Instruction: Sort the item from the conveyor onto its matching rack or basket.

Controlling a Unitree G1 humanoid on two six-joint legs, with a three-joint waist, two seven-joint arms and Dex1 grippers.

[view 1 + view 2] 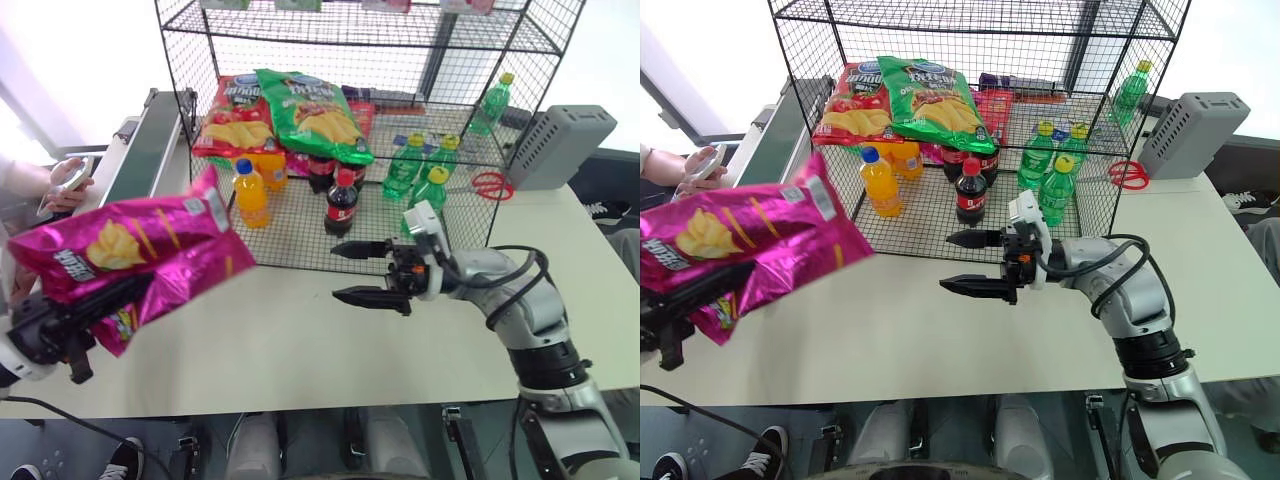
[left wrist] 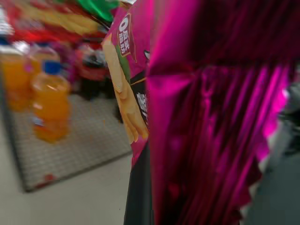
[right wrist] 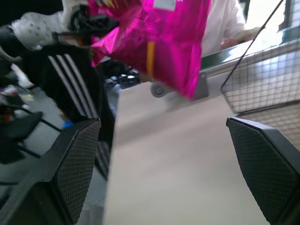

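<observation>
The item, a shiny magenta-pink crisp bag (image 1: 140, 250) with yellow crisps pictured, hangs tilted in the air over the table's left front corner. My left gripper (image 1: 115, 297) is shut on its lower edge. In the left wrist view the bag (image 2: 201, 117) sits right in front of the camera. The conveyor (image 1: 150, 150), a dark-green belt in a grey frame, runs along the table's far left. The black wire rack (image 1: 300, 240) stands at the back centre. My right gripper (image 1: 338, 270) is open and level in front of the rack, pointing left toward the bag, with nothing between its fingers.
On the shelf above the rack's lower tier lie a red bag (image 1: 235, 120) and a green bag (image 1: 315, 115), over orange bottles (image 1: 250, 195), a cola bottle (image 1: 341, 203) and green bottles (image 1: 405, 165). A grey slatted box (image 1: 560, 145) stands at the right. A person's hand (image 1: 65, 185) rests by the conveyor.
</observation>
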